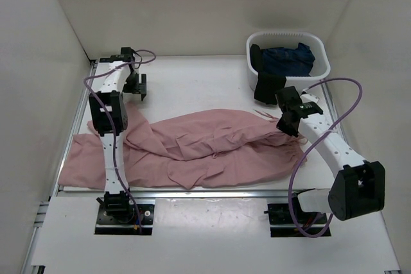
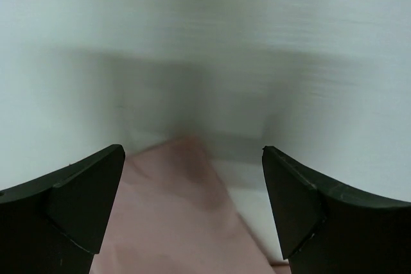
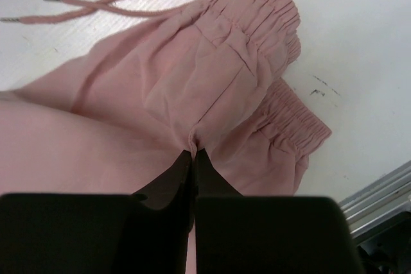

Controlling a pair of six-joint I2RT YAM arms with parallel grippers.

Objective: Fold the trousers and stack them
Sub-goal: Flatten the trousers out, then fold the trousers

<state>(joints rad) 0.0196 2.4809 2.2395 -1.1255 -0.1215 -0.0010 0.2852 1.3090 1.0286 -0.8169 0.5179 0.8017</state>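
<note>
Pinching only a thin trousers point(image 3: 212, 62) fold by the waistband point(image 3: 270, 11), my right pincer point(image 3: 192, 153) could lose the soft cloth; left pincer point(image 2: 192, 152) spread.

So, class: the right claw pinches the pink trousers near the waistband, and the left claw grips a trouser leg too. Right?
Not quite. The right claw does pinch the trousers near the waistband, but the left claw is open and holds nothing; the left wrist view shows it.
</note>
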